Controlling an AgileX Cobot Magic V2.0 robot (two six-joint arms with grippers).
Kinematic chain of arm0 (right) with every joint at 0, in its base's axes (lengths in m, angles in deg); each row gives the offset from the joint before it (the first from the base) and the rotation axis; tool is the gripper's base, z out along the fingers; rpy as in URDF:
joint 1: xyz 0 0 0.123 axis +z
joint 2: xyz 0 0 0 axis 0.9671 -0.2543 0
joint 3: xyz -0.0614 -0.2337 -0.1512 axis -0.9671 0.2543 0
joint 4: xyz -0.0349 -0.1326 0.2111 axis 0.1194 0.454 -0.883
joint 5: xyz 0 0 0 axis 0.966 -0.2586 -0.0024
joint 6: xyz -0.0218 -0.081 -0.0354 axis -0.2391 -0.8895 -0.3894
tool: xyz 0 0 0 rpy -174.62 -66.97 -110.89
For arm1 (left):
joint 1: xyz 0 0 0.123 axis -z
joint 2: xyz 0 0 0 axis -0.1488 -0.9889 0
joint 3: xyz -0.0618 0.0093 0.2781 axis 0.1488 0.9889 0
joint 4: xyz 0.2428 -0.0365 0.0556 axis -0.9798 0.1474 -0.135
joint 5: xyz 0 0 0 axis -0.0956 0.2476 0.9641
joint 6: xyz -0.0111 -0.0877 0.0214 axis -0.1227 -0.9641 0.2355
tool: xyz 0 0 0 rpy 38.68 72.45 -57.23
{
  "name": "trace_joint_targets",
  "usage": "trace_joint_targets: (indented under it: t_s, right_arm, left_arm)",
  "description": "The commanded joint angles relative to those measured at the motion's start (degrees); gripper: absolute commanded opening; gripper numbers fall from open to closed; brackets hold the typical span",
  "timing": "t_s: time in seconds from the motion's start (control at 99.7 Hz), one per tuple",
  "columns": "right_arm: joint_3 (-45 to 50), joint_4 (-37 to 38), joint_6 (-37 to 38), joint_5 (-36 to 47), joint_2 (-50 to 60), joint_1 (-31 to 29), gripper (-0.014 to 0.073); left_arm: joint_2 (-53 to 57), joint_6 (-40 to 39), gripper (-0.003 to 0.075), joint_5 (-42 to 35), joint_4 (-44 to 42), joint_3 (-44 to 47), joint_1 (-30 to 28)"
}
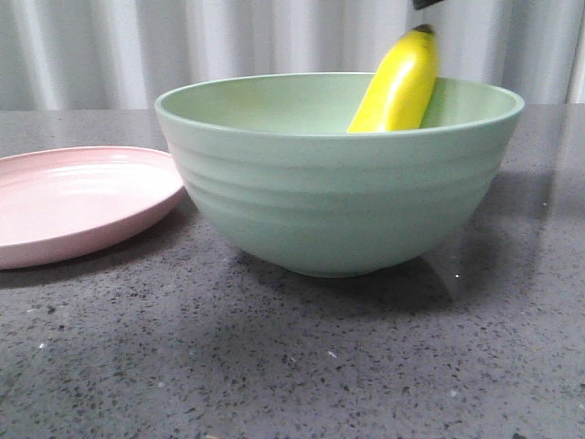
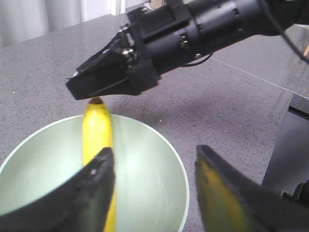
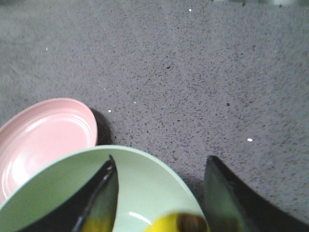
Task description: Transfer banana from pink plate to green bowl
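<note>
Banana [image 1: 397,84] stands in the green bowl [image 1: 338,197], just below the right gripper [image 3: 159,193], jaws wide; left gripper [image 2: 152,186] wide too.

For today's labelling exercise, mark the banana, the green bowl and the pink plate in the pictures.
banana [image 1: 397,87], front view, middle of its yellow body.
green bowl [image 1: 338,201], front view, ridged outer wall.
pink plate [image 1: 82,197], front view, bare inner surface.

The bench [image 1: 292,366] is a dark grey speckled stone-look surface. Directly on it sit the pink plate [image 1: 73,206], at the left, and the green bowl [image 1: 338,197], just beside it; their rims look nearly touching.
</note>
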Motion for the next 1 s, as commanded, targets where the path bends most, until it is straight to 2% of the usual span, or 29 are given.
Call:
trace_joint_targets:
  t_s: [0.0, 0.13, 0.201, 0.351, 0.502, 0.702, 0.993]
  right_arm:
    - [-2.19, 2.51, -0.95, -0.92, 3.85, -0.31, 0.0229]
    - [-2.09, 3.52, -0.95, -2.75, 6.35, -0.31, 0.0014]
    - [-1.96, 3.95, -0.95, -2.63, 7.56, -0.31, -0.0071]
    - [0.75, 3.95, -3.04, 3.14, 11.07, -0.18, -0.0062]
    - [7.71, 3.95, -3.99, 9.31, 17.82, -0.07, -0.0063]
    - [17.95, 3.95, -7.14, 15.88, 29.41, -0.07, -0.0064]
    - [31.98, 3.95, -8.39, 20.27, 49.89, -0.07, -0.0064]
  left_arm:
    - [1.25, 0.07, 0.0197, -4.59, 1.22, -2.08, 0.10]
    - [1.37, 0.07, -0.0006, -4.59, 0.18, -1.98, 0.10]
    - [1.58, 0.07, -0.0020, -4.10, -1.53, -1.61, 0.10]
    - [3.86, 0.07, -0.0020, -6.70, -4.01, 0.97, 0.10]
    - [8.76, 0.07, -0.0020, -12.01, -5.26, 6.42, 0.10]
    - [19.85, 0.07, -0.0020, -19.34, -5.40, 16.64, 0.10]
    - [36.83, 0.07, -0.0020, -21.80, -5.51, 31.81, 0.10]
